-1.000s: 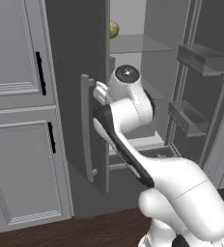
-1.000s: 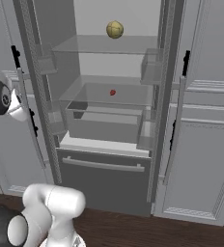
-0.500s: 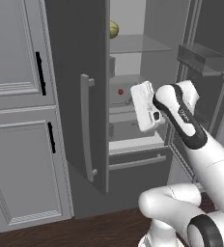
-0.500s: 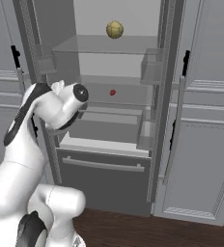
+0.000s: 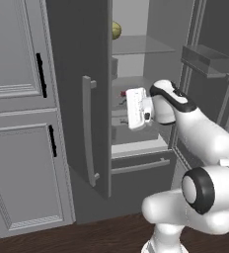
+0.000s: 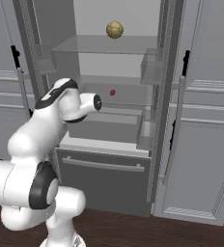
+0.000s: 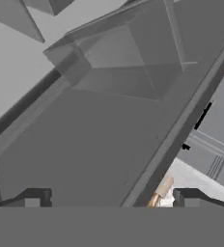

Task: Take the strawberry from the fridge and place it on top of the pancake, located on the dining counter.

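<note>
The fridge (image 5: 77, 74) stands open, with both doors swung out and pale glass shelves inside. The strawberry (image 6: 112, 92) is a tiny red blob on the middle shelf, and in the left base view a faint red speck (image 5: 122, 93) marks it. My gripper (image 5: 131, 109) hangs in front of that shelf, slightly below and to the near left of the berry, apart from it. In the hand view its fingertips (image 7: 34, 198) stand wide apart with nothing between them: the gripper (image 7: 111, 198) is open and faces a tilted grey door panel. The pancake is out of view.
A yellow-green round fruit (image 6: 114, 29) sits on the top shelf. Door bins (image 5: 208, 59) jut from the right door, and a closed freezer drawer (image 6: 104, 166) lies below. Light grey panelled cabinets (image 5: 18, 148) flank the fridge. A beige sliver (image 7: 161, 191) shows past the door edge.
The arm has swung from in front of the left door into the fridge opening. Over the last half second the hand has moved a little further left and inward.
</note>
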